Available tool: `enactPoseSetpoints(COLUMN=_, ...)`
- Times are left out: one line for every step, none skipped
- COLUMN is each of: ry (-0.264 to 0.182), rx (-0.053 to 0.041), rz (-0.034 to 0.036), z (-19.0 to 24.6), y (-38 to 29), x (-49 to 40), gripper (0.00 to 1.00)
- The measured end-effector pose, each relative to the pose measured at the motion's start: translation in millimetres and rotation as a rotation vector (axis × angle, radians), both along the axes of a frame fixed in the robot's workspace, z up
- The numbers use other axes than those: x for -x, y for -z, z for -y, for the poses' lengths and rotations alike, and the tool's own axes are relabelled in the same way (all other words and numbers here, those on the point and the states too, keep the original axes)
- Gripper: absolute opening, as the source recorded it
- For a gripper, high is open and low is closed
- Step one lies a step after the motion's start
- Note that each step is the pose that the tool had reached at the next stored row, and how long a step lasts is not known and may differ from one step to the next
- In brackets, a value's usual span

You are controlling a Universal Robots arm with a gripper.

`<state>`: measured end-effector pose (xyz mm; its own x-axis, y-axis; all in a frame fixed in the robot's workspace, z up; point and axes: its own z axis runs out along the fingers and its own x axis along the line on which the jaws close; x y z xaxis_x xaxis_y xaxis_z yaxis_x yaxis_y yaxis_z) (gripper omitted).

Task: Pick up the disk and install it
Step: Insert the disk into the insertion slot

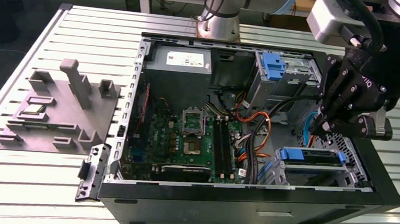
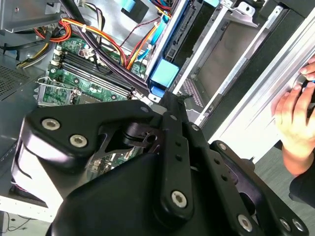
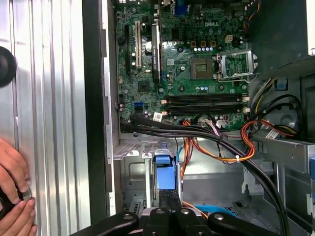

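The disk (image 1: 309,156) lies in the drive cage at the open computer case's corner, on the exterior view's right near the front. Its blue plastic end shows between grey metal sides. In both wrist views this blue end (image 3: 165,174) (image 2: 163,76) sits just ahead of my fingertips. My black gripper (image 1: 322,129) hangs over the cage just above the disk. Its fingers come together to one narrow tip (image 3: 168,196) (image 2: 170,98) at the blue end, shut, with nothing seen between them. Whether the tip touches the disk I cannot tell.
The case (image 1: 250,203) lies open on a slatted metal table (image 1: 43,185). Inside are the green motherboard (image 1: 184,137), orange and black cables (image 1: 261,126), a grey box with a white sticker (image 1: 182,59) and an upright blue latch (image 1: 274,64). A grey fixture (image 1: 61,108) stands at the left. A person's hand (image 3: 15,196) (image 2: 295,118) rests beside the case.
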<state>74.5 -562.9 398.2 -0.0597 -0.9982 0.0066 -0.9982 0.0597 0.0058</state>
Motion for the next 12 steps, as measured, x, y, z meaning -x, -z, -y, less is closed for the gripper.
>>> enactPoseSetpoints(ry=0.0, rx=0.0, rz=0.0, z=0.0, y=0.0, x=0.0, gripper=0.1)
enactPoseSetpoints(ry=0.0, rx=0.0, rz=0.0, z=0.0, y=0.0, x=0.0, gripper=0.1)
enactPoseSetpoints(ry=0.0, rx=0.0, rz=0.0, z=0.0, y=0.0, x=0.0, gripper=0.1)
enactPoseSetpoints(ry=0.0, rx=0.0, rz=0.0, z=0.0, y=0.0, x=0.0, gripper=0.1)
enactPoseSetpoints(ry=0.0, rx=0.0, rz=0.0, z=0.0, y=0.0, x=0.0, gripper=0.1)
enactPoseSetpoints(ry=0.0, rx=0.0, rz=0.0, z=0.0, y=0.0, x=0.0, gripper=0.1)
enactPoseSetpoints(ry=0.0, rx=0.0, rz=0.0, z=0.0, y=0.0, x=0.0, gripper=0.1)
enactPoseSetpoints(ry=0.0, rx=0.0, rz=0.0, z=0.0, y=0.1, x=0.0, gripper=0.1)
enactPoseSetpoints(ry=0.0, rx=-0.0001, rz=0.0, z=0.0, y=0.2, x=0.0, gripper=0.1)
enactPoseSetpoints(ry=0.0, rx=-0.0001, rz=0.0, z=0.0, y=0.4, x=0.0, gripper=0.1)
enactPoseSetpoints(ry=0.0, rx=-0.0004, rz=0.0, z=0.0, y=1.2, x=0.0, gripper=0.1)
enactPoseSetpoints(ry=0.0, rx=-0.0002, rz=0.0, z=0.0, y=2.5, x=0.0, gripper=0.1)
